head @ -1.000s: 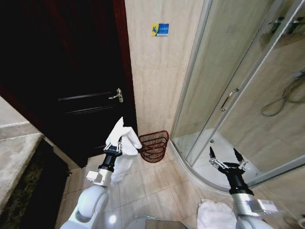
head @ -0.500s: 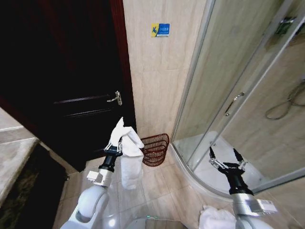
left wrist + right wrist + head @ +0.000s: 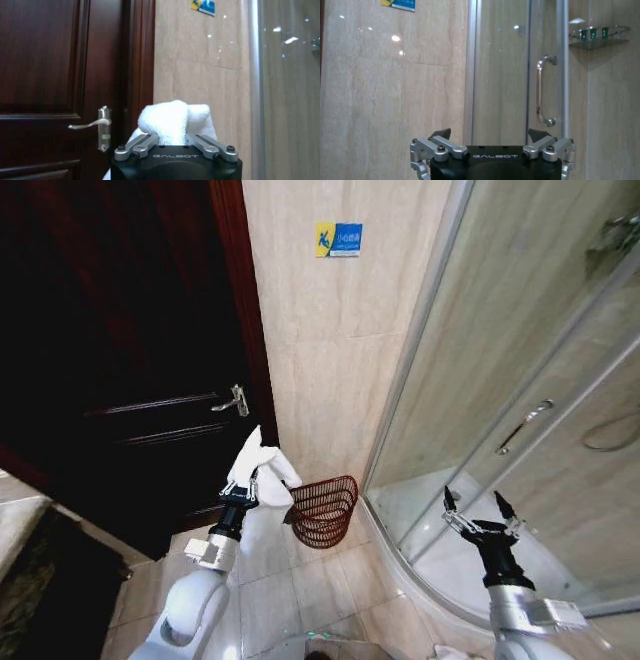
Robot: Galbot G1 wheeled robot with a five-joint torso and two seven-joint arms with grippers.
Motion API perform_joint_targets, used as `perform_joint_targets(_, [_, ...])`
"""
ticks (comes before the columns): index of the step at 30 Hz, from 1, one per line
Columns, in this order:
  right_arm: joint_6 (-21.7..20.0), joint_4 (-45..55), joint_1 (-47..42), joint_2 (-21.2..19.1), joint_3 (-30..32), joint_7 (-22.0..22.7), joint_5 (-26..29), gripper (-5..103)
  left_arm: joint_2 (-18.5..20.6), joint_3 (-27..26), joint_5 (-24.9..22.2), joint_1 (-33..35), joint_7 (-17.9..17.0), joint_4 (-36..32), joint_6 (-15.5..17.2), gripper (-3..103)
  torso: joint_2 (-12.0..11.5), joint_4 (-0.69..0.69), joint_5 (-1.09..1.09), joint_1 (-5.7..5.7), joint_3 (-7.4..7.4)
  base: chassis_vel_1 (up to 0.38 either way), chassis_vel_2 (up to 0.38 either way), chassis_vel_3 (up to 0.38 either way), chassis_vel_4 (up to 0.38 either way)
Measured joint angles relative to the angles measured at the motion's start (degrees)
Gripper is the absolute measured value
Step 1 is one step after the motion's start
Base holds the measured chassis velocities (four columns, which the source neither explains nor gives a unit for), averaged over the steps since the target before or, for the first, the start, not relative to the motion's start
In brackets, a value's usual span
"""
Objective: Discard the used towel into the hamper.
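The whole view has swung since a second ago, so the robot itself is turning or driving (the things stay put); the dark door [image 3: 120, 380] now fills more of the left; the hamper [image 3: 322, 510] stands by the wall, beside the shower glass [image 3: 520, 400], looming larger; the left gripper [image 3: 243, 490] stays clenched on the towel [image 3: 262, 468], just short of the rim; the right gripper [image 3: 480, 515] waits spread wide; delivery looks close.
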Motion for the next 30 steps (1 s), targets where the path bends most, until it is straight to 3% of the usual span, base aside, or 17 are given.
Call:
perform_joint_targets(18, [-0.93, -3.16, 2.48, 0.62, 0.98, 2.05, -0.83, 100, 3.26, 9.21, -4.22, -16.60, 0.42, 15.19, 0.98, 8, -0.01, 0.00, 0.00, 0.06, 0.02, 0.008, -0.013, -0.013, 0.006])
perform_joint_targets(30, [-3.78, -4.44, 4.94, 0.68, 1.31, 3.55, -2.48, 100, 2.57, 27.36, -6.80, -38.25, 0.16, 31.46, 1.06, 8, -0.01, -0.01, 0.01, 0.06, 0.03, 0.000, 0.000, 0.000, 0.000])
